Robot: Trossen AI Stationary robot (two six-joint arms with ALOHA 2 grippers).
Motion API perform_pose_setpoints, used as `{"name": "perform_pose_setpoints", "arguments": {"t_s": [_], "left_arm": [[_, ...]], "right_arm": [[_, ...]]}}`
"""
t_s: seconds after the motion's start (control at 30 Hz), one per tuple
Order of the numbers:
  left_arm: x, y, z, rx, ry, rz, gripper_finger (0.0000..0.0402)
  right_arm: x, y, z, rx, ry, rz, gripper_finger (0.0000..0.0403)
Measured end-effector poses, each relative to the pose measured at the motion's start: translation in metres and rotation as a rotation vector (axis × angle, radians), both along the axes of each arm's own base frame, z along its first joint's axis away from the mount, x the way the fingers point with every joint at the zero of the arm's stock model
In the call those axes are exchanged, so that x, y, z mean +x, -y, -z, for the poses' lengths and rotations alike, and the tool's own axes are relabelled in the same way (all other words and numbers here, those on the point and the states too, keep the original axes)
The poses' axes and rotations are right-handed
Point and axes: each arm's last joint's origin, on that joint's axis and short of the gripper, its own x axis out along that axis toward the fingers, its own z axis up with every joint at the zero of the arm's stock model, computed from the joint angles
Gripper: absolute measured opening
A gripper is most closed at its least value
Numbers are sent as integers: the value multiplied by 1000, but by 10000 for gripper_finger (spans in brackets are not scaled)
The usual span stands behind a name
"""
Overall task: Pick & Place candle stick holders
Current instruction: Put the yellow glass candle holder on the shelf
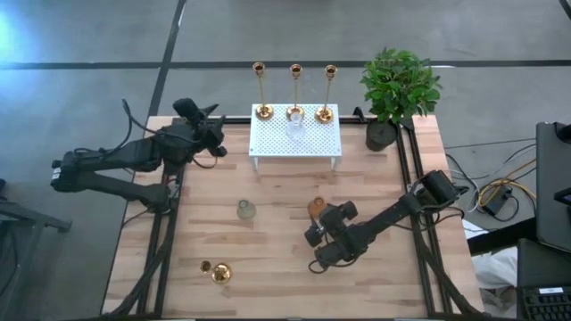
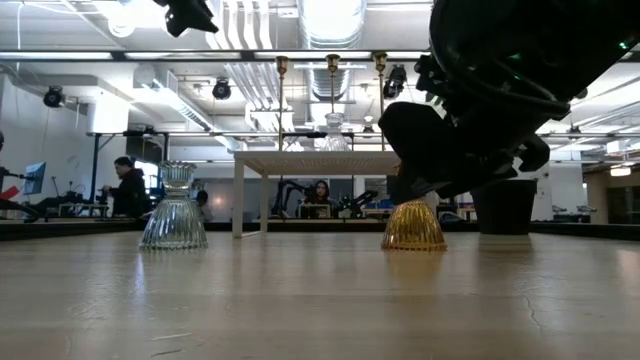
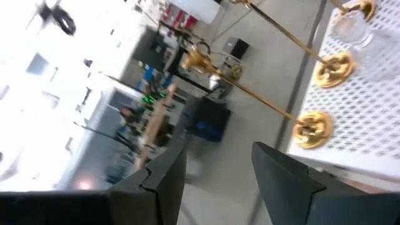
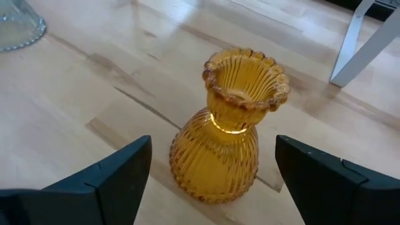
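Three gold candle stick holders [image 1: 295, 89] stand upright on their round bases along the far edge of a white perforated stand [image 1: 308, 147]. Another one [image 1: 217, 271] stands upright on the table at the near left. My right gripper [image 4: 212, 140] is low over the table, open, one finger on each side of an amber ribbed glass holder [image 4: 222, 144] without touching it. The amber holder stands upright on its wide base [image 2: 413, 228]. My left gripper [image 3: 219, 187] is raised by the stand's left end [image 1: 214, 134], open, with nothing between its fingers.
A clear glass holder [image 1: 246, 210] stands on the table left of the amber one, and another [image 1: 294, 125] sits on the stand. A potted plant [image 1: 397, 89] is at the far right corner. Bare wood lies along the near edge.
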Motion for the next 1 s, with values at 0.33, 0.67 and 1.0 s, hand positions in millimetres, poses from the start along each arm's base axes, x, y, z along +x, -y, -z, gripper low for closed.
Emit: {"name": "perform_pose_setpoints", "arguments": {"t_s": [0.33, 0.67, 1.0], "left_arm": [[-30, 7, -19, -91, 275, 183, 188], [-75, 13, -19, -349, 563, 237, 188], [-104, 19, -14, -495, 654, 368, 188]], "right_arm": [[0, 0, 0, 2, 4, 2, 327], [0, 0, 0, -3, -4, -2, 326], [1, 3, 0, -17, -26, -8, 325]]}}
